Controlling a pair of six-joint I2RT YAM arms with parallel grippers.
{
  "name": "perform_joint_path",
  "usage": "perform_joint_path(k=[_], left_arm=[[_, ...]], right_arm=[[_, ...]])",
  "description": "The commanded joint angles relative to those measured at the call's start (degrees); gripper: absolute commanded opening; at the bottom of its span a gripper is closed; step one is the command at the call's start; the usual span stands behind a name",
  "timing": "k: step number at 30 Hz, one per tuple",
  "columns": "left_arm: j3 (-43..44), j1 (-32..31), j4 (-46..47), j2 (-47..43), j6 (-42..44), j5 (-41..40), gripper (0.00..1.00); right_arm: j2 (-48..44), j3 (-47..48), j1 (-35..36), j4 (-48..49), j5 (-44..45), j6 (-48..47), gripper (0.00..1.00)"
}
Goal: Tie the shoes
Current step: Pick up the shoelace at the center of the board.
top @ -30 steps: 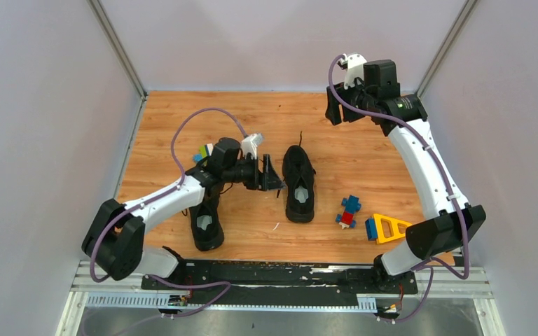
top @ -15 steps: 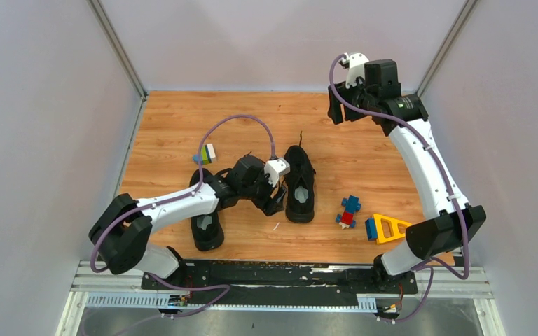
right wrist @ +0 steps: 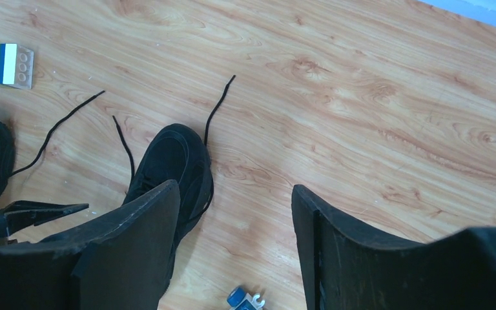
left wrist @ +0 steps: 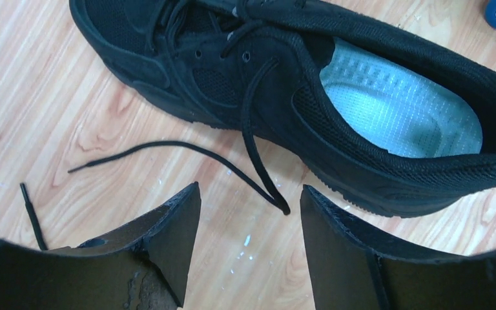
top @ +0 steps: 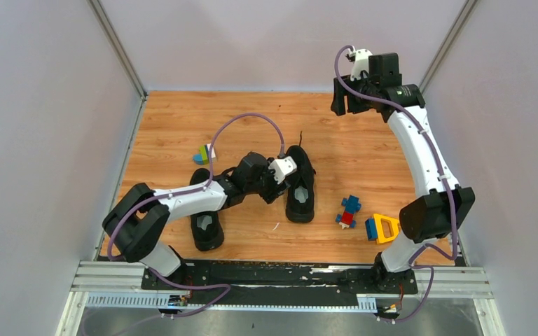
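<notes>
Turned and lowered, the left pincer (left wrist: 248,194) hangs open and empty, the thin black lace (left wrist: 253,155) of the all-black fabric sneaker (left wrist: 387,174) just beyond running in between its fingers, far nearer than the open, empty right pincer (right wrist: 236,194).

Table layout: two shoes, three blocks, two grippers.
The left shoe (top: 207,225) is lying on the table (top: 378,147) near the arm bases, and the right shoe (top: 300,183) is lying further back to its right. The left gripper (top: 278,190) is sitting between them, just beside the right shoe. A block cluster (top: 349,211) and a wedge block (top: 385,227) are lying right of the right shoe, and a flat block (top: 203,154) is lying behind the left shoe. The right gripper (top: 349,106) is hanging over the far right corner.
</notes>
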Motion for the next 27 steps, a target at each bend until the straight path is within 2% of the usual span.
perform_joint_path(k=[1,8,17,21,27], left_arm=[[1.09,0.1,6.65,1.88,4.73,0.8,0.65],[-0.82,0.14,14.26,6.44,11.22,-7.35,0.67],[-2.97,3.77,21.42,6.26,21.15,-9.89,0.67],[-3.67,5.2,25.02,4.84,24.92,-9.15,0.65],[-1.26,5.26,25.42,3.75,25.03,-6.18,0.6]], right_arm=[[1.52,3.01,-0.71,1.74,-2.83,2.47,0.65],[3.67,3.14,-1.58,2.06,-6.13,4.57,0.64],[5.2,2.99,-2.51,2.28,-10.03,6.67,0.63],[8.27,2.53,-2.67,2.36,-17.26,9.62,0.62],[12.82,-0.27,-2.42,3.68,-29.96,20.84,0.64]])
